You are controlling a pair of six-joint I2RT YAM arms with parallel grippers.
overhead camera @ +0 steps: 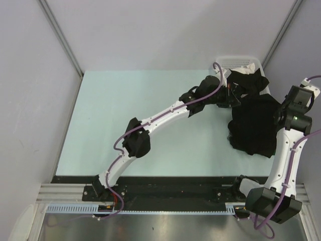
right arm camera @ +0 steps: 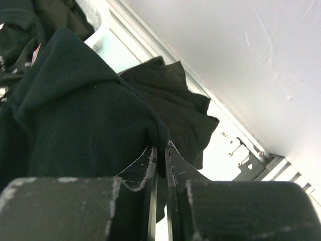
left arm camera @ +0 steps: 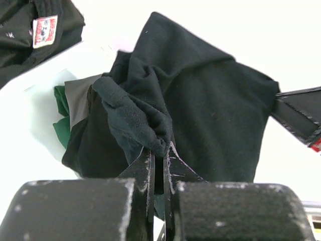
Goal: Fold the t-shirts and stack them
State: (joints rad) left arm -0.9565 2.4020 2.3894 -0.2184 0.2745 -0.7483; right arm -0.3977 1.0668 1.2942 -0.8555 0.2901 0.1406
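One black t-shirt (overhead camera: 256, 125) hangs bunched above the table's right side, held between both arms. My left gripper (overhead camera: 231, 98) is shut on a fold of it (left arm camera: 159, 150); the cloth (left arm camera: 210, 110) spreads out beyond the fingertips. My right gripper (overhead camera: 282, 108) is shut on another edge (right arm camera: 160, 150), with the shirt's body (right arm camera: 75, 115) draped to its left. More black t-shirts (overhead camera: 248, 80) lie heaped in the basket; one with a white neck label (left arm camera: 45, 31) shows in the left wrist view's top left corner.
A white slotted basket (overhead camera: 235, 61) stands at the table's far right corner. A green and grey cloth patch (left arm camera: 65, 108) peeks out behind the held shirt. The pale table (overhead camera: 140, 115) stretches left. A metal frame rail (right arm camera: 248, 150) runs along the right.
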